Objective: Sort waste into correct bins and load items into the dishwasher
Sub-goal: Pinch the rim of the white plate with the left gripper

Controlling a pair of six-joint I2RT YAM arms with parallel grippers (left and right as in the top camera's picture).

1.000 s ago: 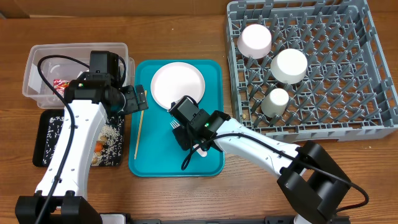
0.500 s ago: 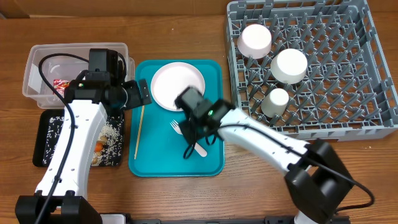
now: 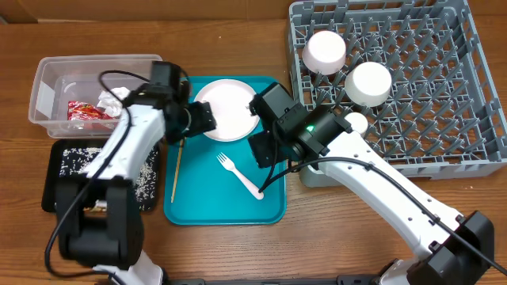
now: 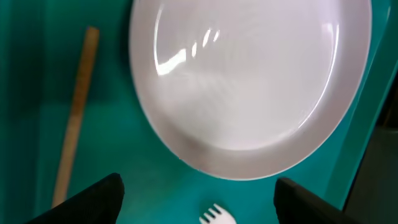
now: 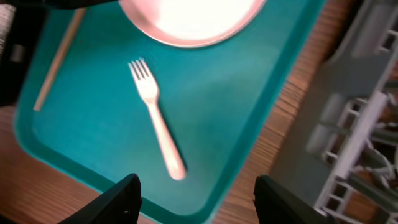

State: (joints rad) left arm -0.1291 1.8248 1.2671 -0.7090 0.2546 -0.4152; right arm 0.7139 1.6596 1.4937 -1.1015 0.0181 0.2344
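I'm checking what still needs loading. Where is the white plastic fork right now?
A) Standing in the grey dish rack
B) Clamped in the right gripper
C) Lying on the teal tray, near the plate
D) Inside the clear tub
C: the fork lies flat on the teal tray, just clear of the plate and with nothing gripping it.

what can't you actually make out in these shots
- Small cup: overhead, partly behind the right arm.
- Black tray: overhead, left arm covers part of what it holds.
- Plate: overhead, both arms overlap its rim.
- Wooden stick: left wrist, lower end lost at the bottom edge.
- Fork: left wrist shows only tines.
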